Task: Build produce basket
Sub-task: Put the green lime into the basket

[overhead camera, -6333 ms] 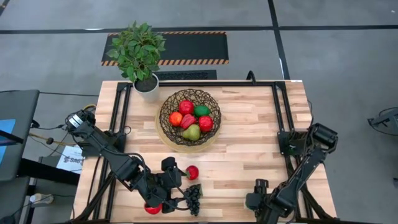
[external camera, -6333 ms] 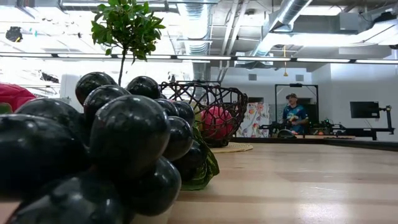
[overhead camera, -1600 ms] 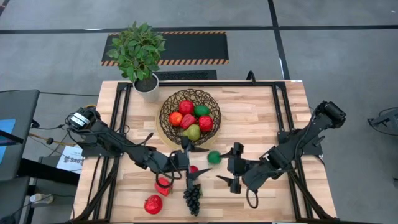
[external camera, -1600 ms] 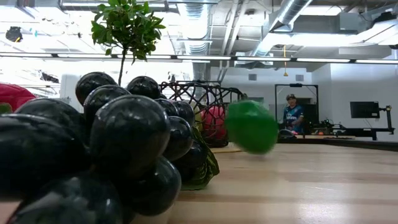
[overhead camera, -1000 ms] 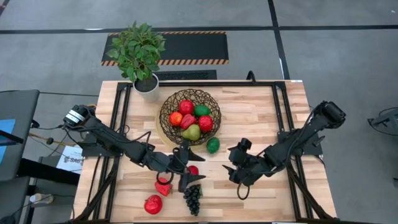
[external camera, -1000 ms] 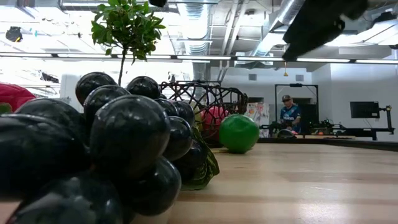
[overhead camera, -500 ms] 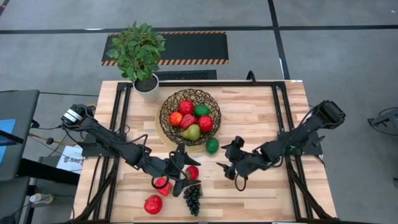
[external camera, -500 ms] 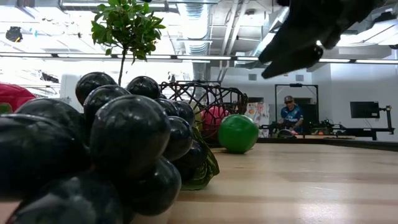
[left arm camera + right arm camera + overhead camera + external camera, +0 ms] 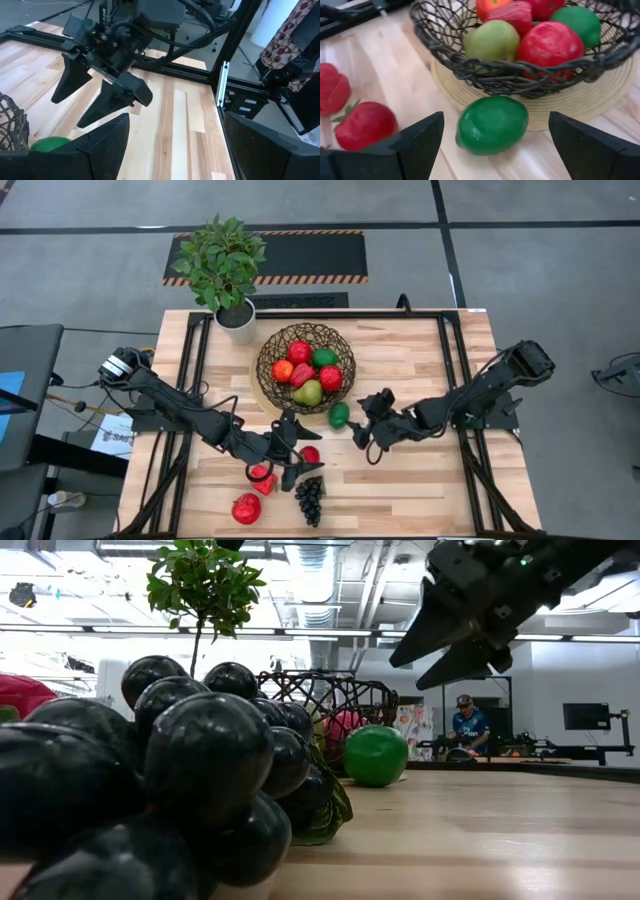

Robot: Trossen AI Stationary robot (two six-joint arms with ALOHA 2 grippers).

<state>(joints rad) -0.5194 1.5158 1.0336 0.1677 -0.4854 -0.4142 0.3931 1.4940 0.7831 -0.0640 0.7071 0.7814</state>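
Currently the basket [image 9: 306,370] is holding six produce pieces; the right gripper [image 9: 359,435], fingers apart, is hovering beside the lime [image 9: 340,414]; the left gripper [image 9: 296,452] is likewise parted.

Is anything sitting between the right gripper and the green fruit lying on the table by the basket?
Nothing visible. The right gripper is open and faces the green fruit with only bare table between; the basket stands just behind the fruit.

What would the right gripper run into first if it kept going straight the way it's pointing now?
Most likely the green lime, lying on the table between the open right gripper's fingers and just ahead of them. Right behind it stands the basket, whose tan base the lime seems to touch.
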